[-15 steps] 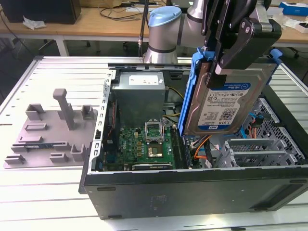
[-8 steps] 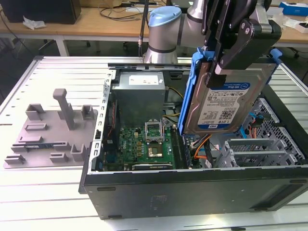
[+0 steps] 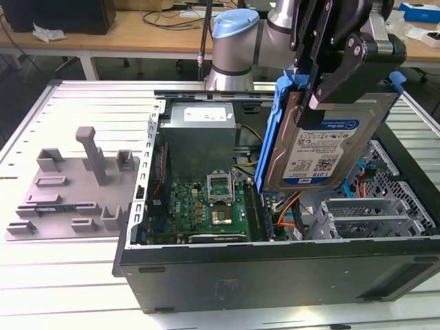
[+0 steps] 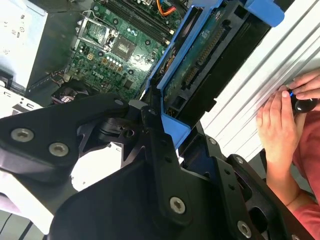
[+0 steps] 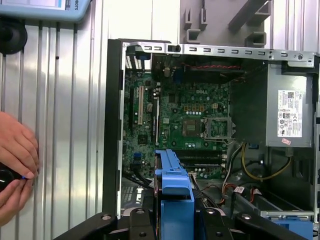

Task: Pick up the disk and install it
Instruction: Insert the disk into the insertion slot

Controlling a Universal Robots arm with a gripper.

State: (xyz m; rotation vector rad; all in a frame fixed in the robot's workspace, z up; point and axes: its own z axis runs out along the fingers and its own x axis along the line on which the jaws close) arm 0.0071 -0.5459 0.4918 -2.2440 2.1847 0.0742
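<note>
Black claw [image 3: 311, 103] pinching the flat silver hard drive with blue plastic rails [image 3: 330, 148], open black PC case [image 3: 275, 271] below.

The exterior view stands off from the gripper [image 3: 317, 96], looking obliquely down at the open computer case [image 3: 275, 275] beneath it. Both wrist views sit close behind the gripper, looking down past it. All 3 views share the motherboard [image 5: 185, 125].

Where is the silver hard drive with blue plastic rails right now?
The silver hard drive with blue plastic rails hangs tilted in the black gripper above the open black computer case, toward the exterior view's right, beside the green motherboard.
</note>
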